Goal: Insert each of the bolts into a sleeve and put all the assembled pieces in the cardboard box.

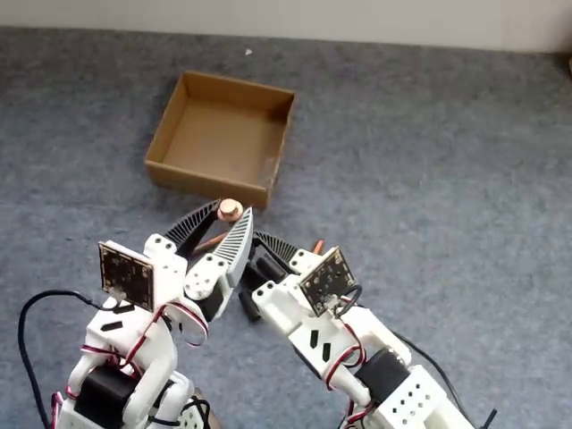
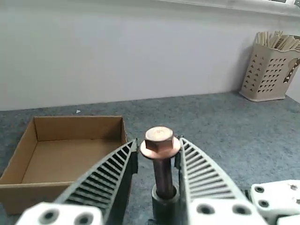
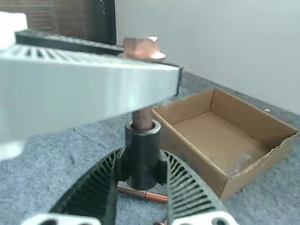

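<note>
Since the bolt point(image 2: 161, 140) has to run straight down the bore, the left gripper point(image 2: 157, 154) is opening round it just under its flanged head. The right gripper point(image 3: 142, 164) is clamped round the dark sleeve point(image 3: 142, 140), holding it steady underneath. The shank already stands in the sleeve's mouth. Both meet above the carpet point(image 1: 429, 161), with the cardboard box point(image 1: 210, 183) at 12 o'clock from them in the high view, so the drop-off is near. How deep the shank sits cannot be told, because the sleeve wall and the fingers cover it. A second bolt point(image 3: 140, 193) lies on the carpet, partly hidden behind the right gripper's fingers.
</note>
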